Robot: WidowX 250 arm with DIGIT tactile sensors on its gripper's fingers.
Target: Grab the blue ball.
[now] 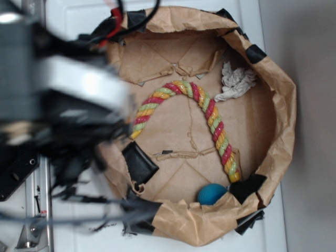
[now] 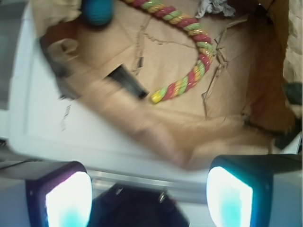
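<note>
Exterior view: blue ball (image 1: 211, 193) rests inside the brown paper bag (image 1: 278, 100), against its near wall just beside the striped rope (image 1: 212, 113) end, well apart from the blurred arm (image 1: 58, 100) at left. Wrist view: ball (image 2: 97, 11) lies far ahead; gripper (image 2: 149, 196) jaws spread wide, empty, outside the bag.
</note>
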